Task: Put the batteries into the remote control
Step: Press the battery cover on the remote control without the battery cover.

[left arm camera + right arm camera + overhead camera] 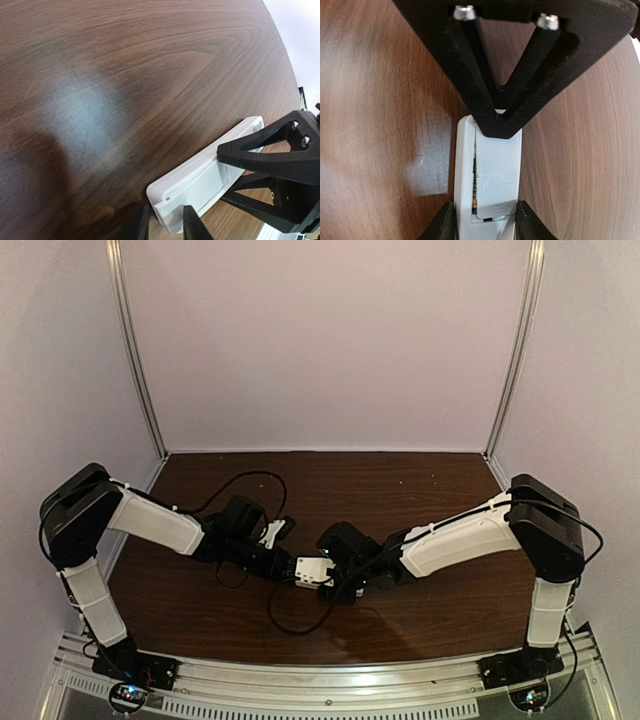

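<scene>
Centrally, the remote (pixel 313 572) lies back-up on the table (pixel 420 490): a slim white bar, with an orange-gold sliver of battery (pixel 474 192) showing in a dark gap along its back panel (pixel 496 170). The right gripper (pixel 485 225) clamps one end of the remote across its width. The left gripper (pixel 167 226) straddles the other end, fingers narrowly apart; firm contact cannot be told. The table is dark wood grain, with glare beside the remote. Pale walls (pixel 330 340) rise beyond it. Black cables (pixel 290 625) loop before the remote, and both grippers mask most of it from above.
</scene>
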{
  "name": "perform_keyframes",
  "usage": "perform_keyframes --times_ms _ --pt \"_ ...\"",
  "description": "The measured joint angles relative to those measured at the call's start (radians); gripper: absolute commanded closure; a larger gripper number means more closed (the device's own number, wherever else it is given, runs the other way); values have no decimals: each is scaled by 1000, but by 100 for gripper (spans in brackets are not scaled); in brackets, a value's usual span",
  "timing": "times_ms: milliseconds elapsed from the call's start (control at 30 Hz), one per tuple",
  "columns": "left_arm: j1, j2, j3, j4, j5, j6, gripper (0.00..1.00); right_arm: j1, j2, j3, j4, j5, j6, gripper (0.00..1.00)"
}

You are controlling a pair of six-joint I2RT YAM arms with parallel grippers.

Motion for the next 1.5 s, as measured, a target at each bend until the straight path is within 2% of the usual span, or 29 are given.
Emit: perform_keyframes --times_ms 767,1067,1500 --pt "24 2 28 -21 56 -11 99 6 0 0 0 14 0 64" --pt "34 5 28 -25 79 -18 100 6 0 0 -1 19 -3 53" --pt "64 35 28 1 154 -32 100 6 -1 -5 19 34 -7 30"
